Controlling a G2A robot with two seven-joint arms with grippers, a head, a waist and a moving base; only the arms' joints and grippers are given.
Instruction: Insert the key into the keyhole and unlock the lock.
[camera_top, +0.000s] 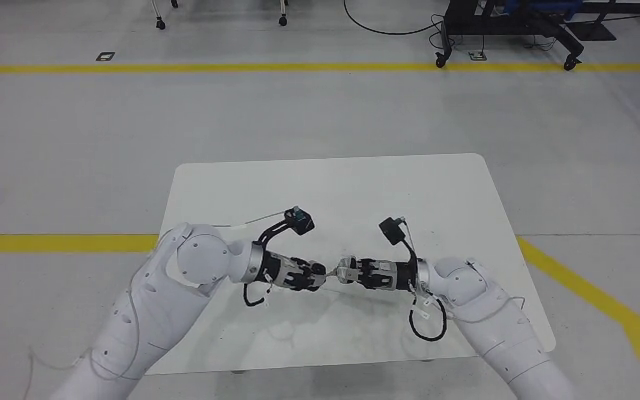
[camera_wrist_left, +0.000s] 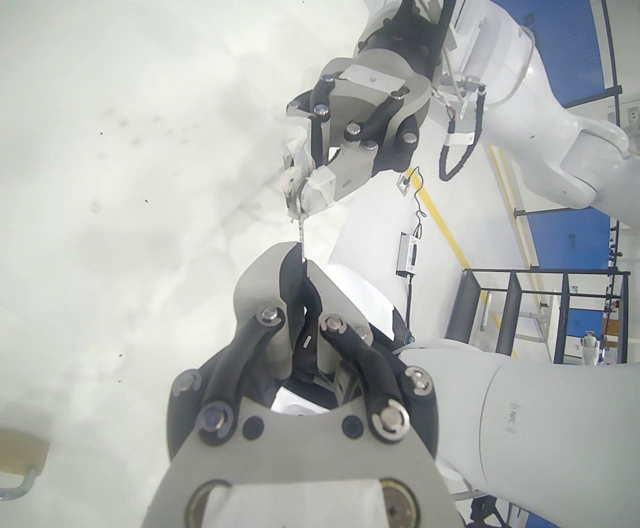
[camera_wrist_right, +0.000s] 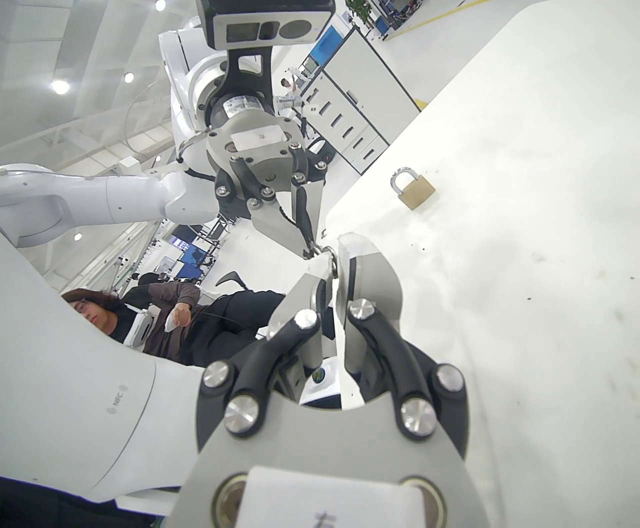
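Brass padlock (camera_wrist_right: 415, 189) lies on the white bench (camera_wrist_right: 525, 150), well apart from the small metal key (camera_wrist_left: 300, 230), which the left gripper (camera_wrist_left: 301, 260) and the right gripper (camera_wrist_left: 304, 192) both pinch between closed jaws.

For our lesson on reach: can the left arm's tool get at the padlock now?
Probably not yet: the left tool is shut on the key, which the right tool also grips. The padlock lies uncovered on the table.

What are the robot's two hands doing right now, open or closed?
Left hand: closed on the blade of the thin silver metal key.
Right hand: closed on the same key's head.
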